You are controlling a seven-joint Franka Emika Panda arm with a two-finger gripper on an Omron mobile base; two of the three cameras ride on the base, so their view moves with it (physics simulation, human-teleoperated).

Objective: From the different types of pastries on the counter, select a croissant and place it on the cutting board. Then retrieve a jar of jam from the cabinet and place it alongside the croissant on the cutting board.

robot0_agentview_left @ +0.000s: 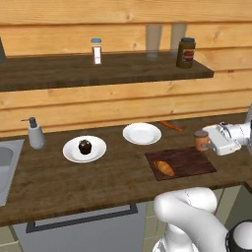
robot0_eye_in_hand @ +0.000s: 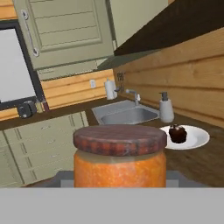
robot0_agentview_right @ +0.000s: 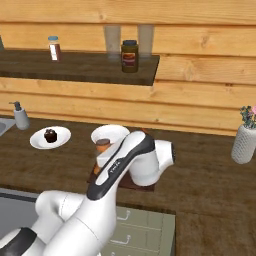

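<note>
Wood-panelled kitchen, dark counter (robot0_agentview_left: pixel 59 179) running wall to wall, and the croissant (robot0_agentview_left: pixel 164 168) already lies on the cutting board (robot0_agentview_left: pixel 192 162), toward its near left corner. Now the gripper (robot0_agentview_left: pixel 210 140) comes in from the right with the jam jar (robot0_agentview_left: pixel 201 140) clamped between its fingers, upright, hanging just over the board's far edge. From the hand view the jar (robot0_eye_in_hand: pixel 119 162) sits square in the grip, brown lid level. Cupcake (robot0_agentview_left: pixel 85 146) waits on its plate (robot0_agentview_left: pixel 98 152) well to the left, an empty plate (robot0_agentview_left: pixel 141 133) behind the board. Risks from here, as I judge it: release too high and the jar could topple or roll off the far edge; set it short and it lands on bare counter instead; swing too far left and it nudges the croissant.
</note>
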